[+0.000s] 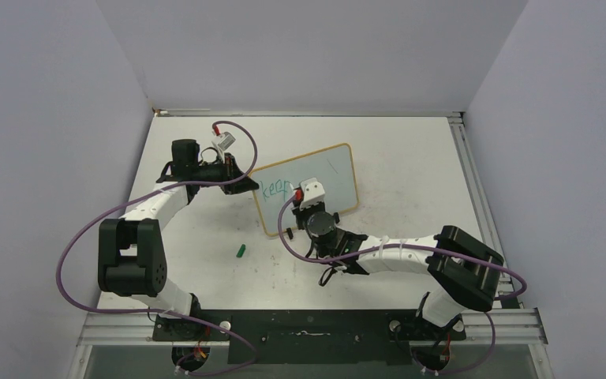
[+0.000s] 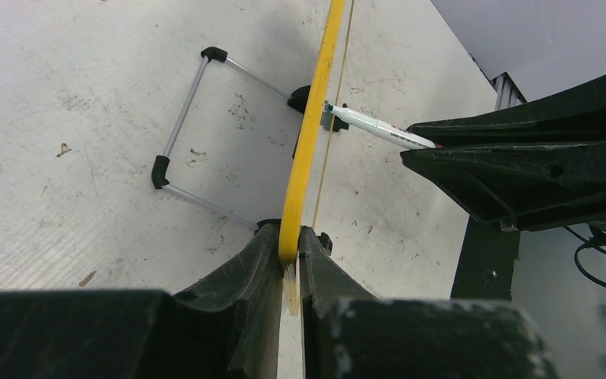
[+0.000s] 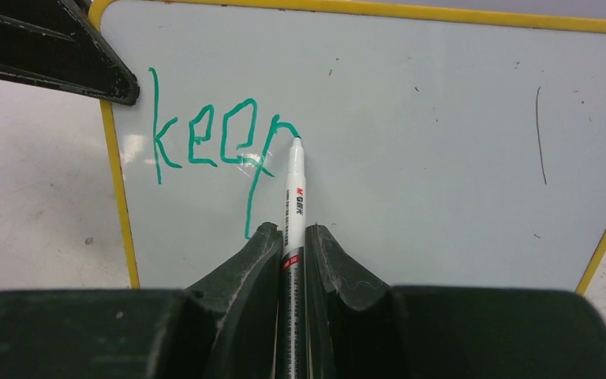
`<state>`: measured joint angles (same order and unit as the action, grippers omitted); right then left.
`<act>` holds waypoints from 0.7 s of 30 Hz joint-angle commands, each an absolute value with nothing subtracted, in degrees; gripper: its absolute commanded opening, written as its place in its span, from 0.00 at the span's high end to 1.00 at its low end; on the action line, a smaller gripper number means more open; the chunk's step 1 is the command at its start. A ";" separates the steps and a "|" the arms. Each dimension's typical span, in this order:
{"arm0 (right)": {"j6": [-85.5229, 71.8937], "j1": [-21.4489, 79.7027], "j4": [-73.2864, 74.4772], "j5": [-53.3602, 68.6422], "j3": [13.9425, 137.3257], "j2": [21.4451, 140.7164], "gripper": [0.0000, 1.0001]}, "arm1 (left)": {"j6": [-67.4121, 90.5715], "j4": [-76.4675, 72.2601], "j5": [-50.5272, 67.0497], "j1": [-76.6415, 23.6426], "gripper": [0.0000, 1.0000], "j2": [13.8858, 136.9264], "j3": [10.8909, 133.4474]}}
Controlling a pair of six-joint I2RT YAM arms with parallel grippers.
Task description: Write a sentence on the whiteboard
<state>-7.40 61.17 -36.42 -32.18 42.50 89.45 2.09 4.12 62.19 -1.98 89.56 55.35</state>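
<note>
Because it carries everything, desk (image 1: 410, 158): white and scuffed, with the whiteboard standing near its middle.
Whiteboard (image 3: 442, 158): yellow-framed, propped on a wire stand (image 2: 181, 118) behind it; most of its face is blank.
Left claw (image 2: 289, 237): at the whiteboard's left edge, clenched on the yellow frame and bracing the board.
Right claw (image 3: 290, 233): in front of the whiteboard, clenched around the marker's barrel.
Marker (image 3: 293, 189): its tip touches the whiteboard partway through the last letter's loop.
Sentence (image 3: 213, 142): only "kee" and an unfinished "p", in teal-green, at the whiteboard's upper left.
Green bit (image 1: 241, 251): lying on the desk just below the whiteboard's left corner, possibly the marker's cap.
Step in hand: closing off the first word, so the task looks to be at an early stage.
Next move: probably keep the tip down and finish the loop of the "p" while the left claw resists the push.
</note>
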 commanded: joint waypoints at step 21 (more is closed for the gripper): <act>-8.25 64.41 -36.53 -32.66 42.98 90.79 0.95 | 0.90 4.88 62.76 -1.76 1.00 87.78 57.66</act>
